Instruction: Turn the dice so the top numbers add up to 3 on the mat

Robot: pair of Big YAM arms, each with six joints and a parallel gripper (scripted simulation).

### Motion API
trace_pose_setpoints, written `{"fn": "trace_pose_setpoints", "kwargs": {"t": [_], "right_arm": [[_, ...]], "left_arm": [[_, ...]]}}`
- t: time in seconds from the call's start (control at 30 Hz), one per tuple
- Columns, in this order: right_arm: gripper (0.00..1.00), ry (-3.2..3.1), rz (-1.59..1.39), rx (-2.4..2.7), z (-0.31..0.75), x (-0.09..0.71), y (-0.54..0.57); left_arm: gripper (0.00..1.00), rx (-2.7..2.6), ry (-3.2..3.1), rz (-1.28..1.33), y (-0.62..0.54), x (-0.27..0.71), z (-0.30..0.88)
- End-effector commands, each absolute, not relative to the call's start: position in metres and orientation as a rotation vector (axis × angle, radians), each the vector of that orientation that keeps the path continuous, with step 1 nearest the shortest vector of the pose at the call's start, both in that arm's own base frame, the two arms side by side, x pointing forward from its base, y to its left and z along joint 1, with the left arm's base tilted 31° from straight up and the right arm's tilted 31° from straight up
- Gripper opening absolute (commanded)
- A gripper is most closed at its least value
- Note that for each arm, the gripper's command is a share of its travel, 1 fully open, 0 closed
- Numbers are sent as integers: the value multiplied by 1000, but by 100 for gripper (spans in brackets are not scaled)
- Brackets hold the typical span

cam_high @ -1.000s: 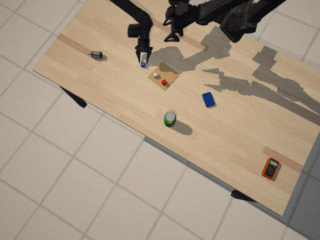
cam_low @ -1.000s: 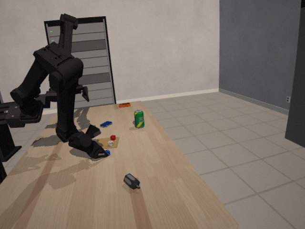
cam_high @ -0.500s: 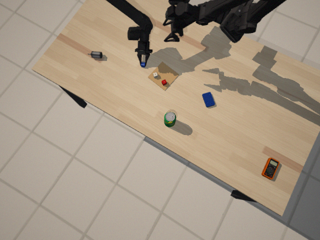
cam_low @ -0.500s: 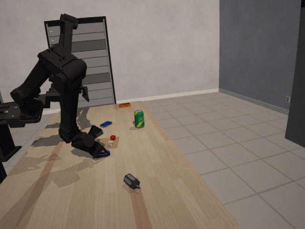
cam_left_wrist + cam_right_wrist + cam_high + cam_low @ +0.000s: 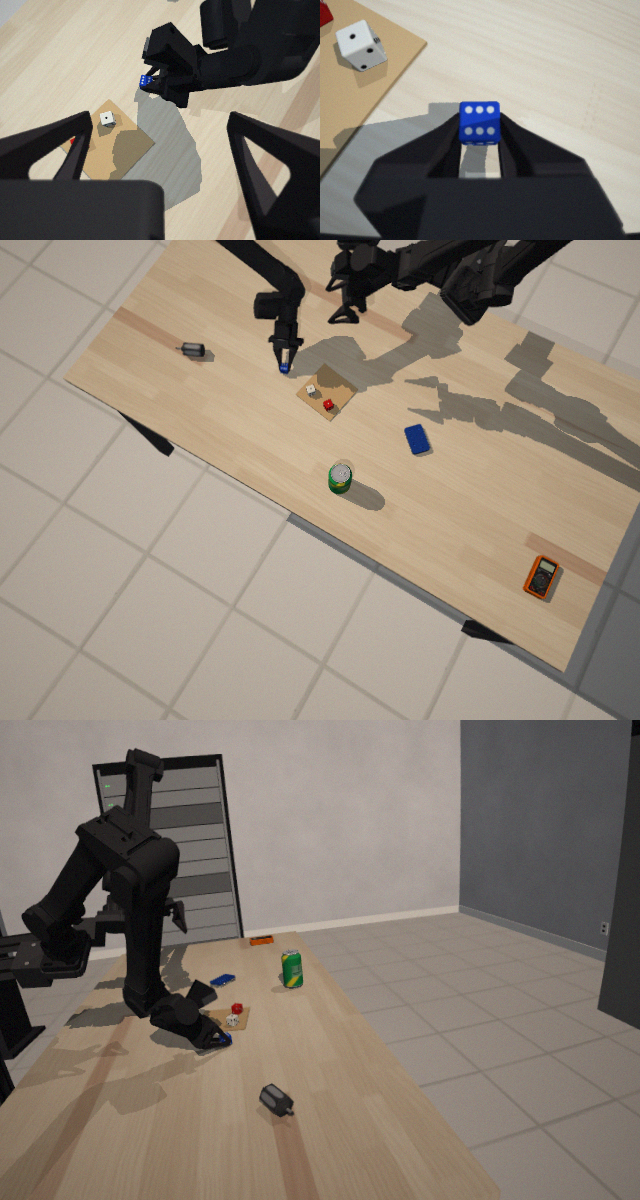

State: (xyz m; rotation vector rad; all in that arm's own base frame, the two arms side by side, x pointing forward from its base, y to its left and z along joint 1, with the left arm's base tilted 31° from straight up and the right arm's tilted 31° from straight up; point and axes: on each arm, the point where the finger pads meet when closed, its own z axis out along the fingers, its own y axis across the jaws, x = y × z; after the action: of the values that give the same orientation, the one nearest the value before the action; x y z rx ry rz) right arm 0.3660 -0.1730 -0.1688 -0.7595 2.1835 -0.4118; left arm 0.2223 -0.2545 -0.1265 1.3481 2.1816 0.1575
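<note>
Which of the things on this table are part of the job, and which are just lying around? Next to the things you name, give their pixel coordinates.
Part of the job:
- blue die [image 5: 283, 368] [image 5: 223, 1040] [image 5: 145, 80] [image 5: 479, 123]
- white die [image 5: 310, 389] [image 5: 232, 1019] [image 5: 106, 118] [image 5: 360, 45]
- red die [image 5: 328, 404] [image 5: 236, 1008] [image 5: 324, 14]
- square tan mat [image 5: 338, 389] [image 5: 241, 1024] [image 5: 102, 155] [image 5: 340, 100]

Just lying about:
- green can [image 5: 339, 480] [image 5: 292, 970]
- orange multimeter [image 5: 541, 576] [image 5: 261, 940]
- flat blue block [image 5: 417, 439] [image 5: 222, 979]
- dark cylinder with a thin shaft [image 5: 193, 349] [image 5: 276, 1099]

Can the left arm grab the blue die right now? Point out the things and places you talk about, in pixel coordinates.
Probably not yet: the right pincer [image 5: 284, 364] [image 5: 225, 1041] [image 5: 479, 120] has the blue die [image 5: 284, 368] [image 5: 146, 80] [image 5: 479, 123] squeezed between its fingers. The left pincer [image 5: 338, 303] [image 5: 159, 119] is open, but the right one seems in its way.
</note>
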Motion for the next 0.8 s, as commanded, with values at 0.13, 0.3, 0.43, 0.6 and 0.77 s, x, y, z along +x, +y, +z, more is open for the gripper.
{"fn": "trace_pose_setpoints", "kwargs": {"t": [0.13,0.3,0.43,0.6,0.77], "right_arm": [[19,2178,-381,-769,-112,355,-127],[19,2203,-336,-740,-118,367,-122],[19,2250,-287,-743,-132,390,-111],[19,2329,-238,-760,-152,409,-91],[19,2371,-221,-772,-160,421,-78]], "left_arm": [[100,1325,2137,112,-277,226,-119],[100,1313,2155,116,-272,223,-113],[100,1310,2169,133,-262,217,-107],[100,1294,2173,142,-258,213,-96],[100,1279,2172,142,-258,213,-89]]}}
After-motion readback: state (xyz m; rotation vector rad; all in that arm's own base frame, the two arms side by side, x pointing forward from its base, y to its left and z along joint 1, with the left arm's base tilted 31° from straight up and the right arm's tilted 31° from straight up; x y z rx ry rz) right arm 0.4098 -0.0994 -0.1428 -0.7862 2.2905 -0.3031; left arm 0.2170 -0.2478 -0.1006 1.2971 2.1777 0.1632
